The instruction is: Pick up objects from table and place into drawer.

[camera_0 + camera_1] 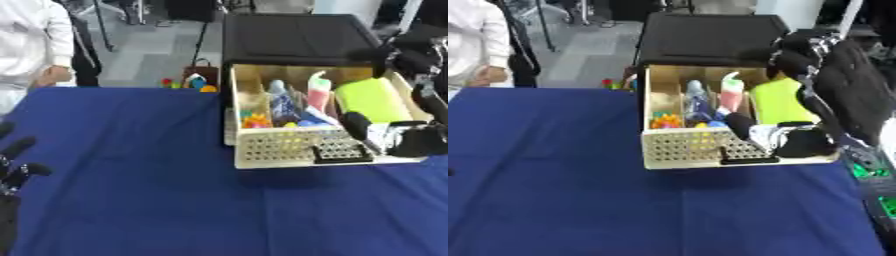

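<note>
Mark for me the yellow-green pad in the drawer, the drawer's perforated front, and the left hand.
yellow-green pad (374,100), left eye view, middle of its flat top face.
drawer's perforated front (271,147), left eye view, the holed panel left of the dark handle.
left hand (16,165), left eye view, its raised fingers, lower left.

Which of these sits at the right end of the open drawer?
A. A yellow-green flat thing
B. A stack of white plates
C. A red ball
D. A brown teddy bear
A. In the drawer, the bright yellow-green flat thing leans in the rightmost compartment, just behind the robot's right hand, whose finger state I cannot make out.
</note>
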Robot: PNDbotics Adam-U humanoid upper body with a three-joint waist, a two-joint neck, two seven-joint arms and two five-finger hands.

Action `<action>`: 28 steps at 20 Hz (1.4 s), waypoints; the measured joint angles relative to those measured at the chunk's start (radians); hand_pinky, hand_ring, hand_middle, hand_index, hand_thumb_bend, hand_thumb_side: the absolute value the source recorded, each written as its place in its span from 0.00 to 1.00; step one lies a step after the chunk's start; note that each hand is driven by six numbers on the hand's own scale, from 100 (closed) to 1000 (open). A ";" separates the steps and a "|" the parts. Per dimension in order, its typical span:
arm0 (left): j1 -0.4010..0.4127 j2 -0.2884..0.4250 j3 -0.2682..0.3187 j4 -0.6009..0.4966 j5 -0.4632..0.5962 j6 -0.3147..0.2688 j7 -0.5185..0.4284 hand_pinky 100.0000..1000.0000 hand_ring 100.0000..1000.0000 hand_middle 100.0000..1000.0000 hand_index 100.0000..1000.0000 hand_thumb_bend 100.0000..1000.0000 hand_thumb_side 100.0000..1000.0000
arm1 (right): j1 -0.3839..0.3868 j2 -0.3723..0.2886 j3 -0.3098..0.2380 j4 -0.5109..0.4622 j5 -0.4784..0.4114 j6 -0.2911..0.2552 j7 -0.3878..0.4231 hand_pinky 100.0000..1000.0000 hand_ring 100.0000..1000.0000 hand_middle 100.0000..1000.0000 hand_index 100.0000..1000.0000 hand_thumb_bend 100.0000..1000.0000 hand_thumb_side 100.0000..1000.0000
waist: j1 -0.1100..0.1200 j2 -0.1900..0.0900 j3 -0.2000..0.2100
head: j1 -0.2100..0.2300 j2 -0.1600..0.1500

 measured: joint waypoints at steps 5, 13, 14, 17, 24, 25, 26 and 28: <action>0.000 0.000 0.000 0.000 -0.003 0.004 0.000 0.50 0.78 0.83 0.80 0.01 1.00 | 0.005 -0.021 0.001 -0.017 -0.009 -0.004 -0.026 0.25 0.37 0.24 0.68 0.44 1.00 | -0.007 -0.004 -0.004 | 0.001 0.001; 0.017 0.015 0.006 0.000 -0.004 0.007 0.004 0.50 0.78 0.83 0.80 0.01 1.00 | 0.040 -0.058 0.032 -0.016 -0.053 -0.048 -0.068 0.19 0.28 0.14 0.54 0.47 1.00 | -0.031 -0.043 -0.030 | 0.019 0.020; 0.021 0.020 0.006 0.000 -0.003 0.008 0.006 0.50 0.78 0.83 0.80 0.01 1.00 | 0.042 -0.062 0.038 -0.015 -0.061 -0.056 -0.075 0.18 0.27 0.15 0.53 0.48 1.00 | -0.035 -0.048 -0.032 | 0.021 0.023; 0.030 0.029 0.006 0.000 0.001 0.012 0.010 0.50 0.78 0.83 0.80 0.01 1.00 | 0.057 -0.062 0.057 -0.007 -0.087 -0.084 -0.088 0.14 0.20 0.12 0.47 0.43 1.00 | -0.047 -0.066 -0.039 | 0.023 0.037; 0.053 0.044 0.006 0.000 0.003 0.015 0.012 0.50 0.78 0.83 0.80 0.01 1.00 | 0.097 -0.061 0.078 0.018 -0.137 -0.125 -0.092 0.12 0.09 0.09 0.43 0.30 1.00 | -0.055 -0.090 -0.054 | 0.032 0.068; 0.056 0.046 0.006 0.000 0.003 0.015 0.012 0.50 0.78 0.83 0.80 0.01 1.00 | 0.104 -0.061 0.081 0.021 -0.145 -0.128 -0.090 0.12 0.04 0.09 0.42 0.28 1.00 | -0.059 -0.093 -0.058 | 0.034 0.074; 0.057 0.046 0.006 0.000 0.003 0.015 0.013 0.50 0.78 0.83 0.80 0.01 1.00 | 0.110 -0.061 0.082 0.024 -0.154 -0.132 -0.087 0.11 0.03 0.08 0.42 0.27 1.00 | -0.062 -0.096 -0.060 | 0.035 0.078; 0.061 0.051 0.006 0.000 0.003 0.017 0.014 0.49 0.78 0.83 0.80 0.01 1.00 | 0.120 -0.058 0.088 0.030 -0.170 -0.138 -0.079 0.11 0.03 0.07 0.42 0.26 1.00 | -0.064 -0.101 -0.065 | 0.036 0.083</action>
